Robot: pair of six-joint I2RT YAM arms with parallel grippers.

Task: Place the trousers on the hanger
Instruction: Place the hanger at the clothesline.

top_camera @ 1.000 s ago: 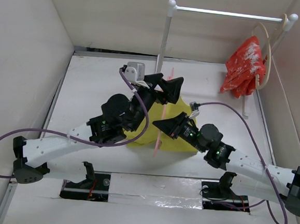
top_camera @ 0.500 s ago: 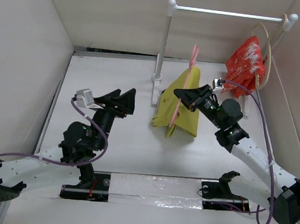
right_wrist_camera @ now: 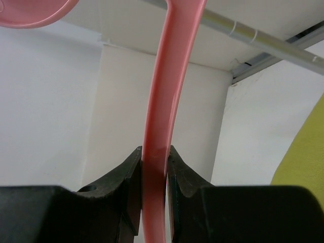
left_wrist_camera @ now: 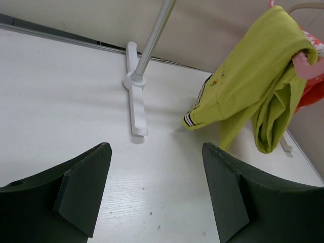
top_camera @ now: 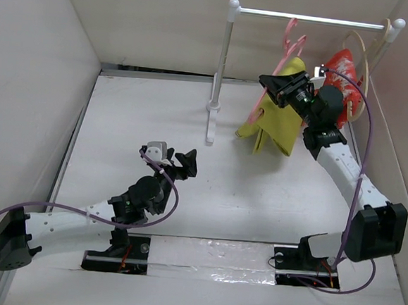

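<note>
The mustard-yellow trousers (top_camera: 276, 119) hang draped over the pink hanger (top_camera: 293, 39), raised high at the back right. The hanger's hook is at the white rail (top_camera: 306, 18); whether it rests on the rail I cannot tell. My right gripper (top_camera: 286, 80) is shut on the hanger's pink arm (right_wrist_camera: 161, 126), seen close in the right wrist view. The trousers (left_wrist_camera: 243, 86) with their striped waistband also show in the left wrist view, top right. My left gripper (top_camera: 182, 161) is open and empty, well above the table, left of the middle, far from the trousers.
A white garment rack stands at the back, its post (top_camera: 220, 69) and foot (left_wrist_camera: 134, 96) left of the trousers. A red patterned garment (top_camera: 337, 75) on a pale beige hanger (top_camera: 365, 66) hangs at the rail's right end. White walls enclose the table.
My right gripper has lifted the hanger with the trousers up and back to the rail. My left arm has let go and drawn back toward the near left, well above the table.
</note>
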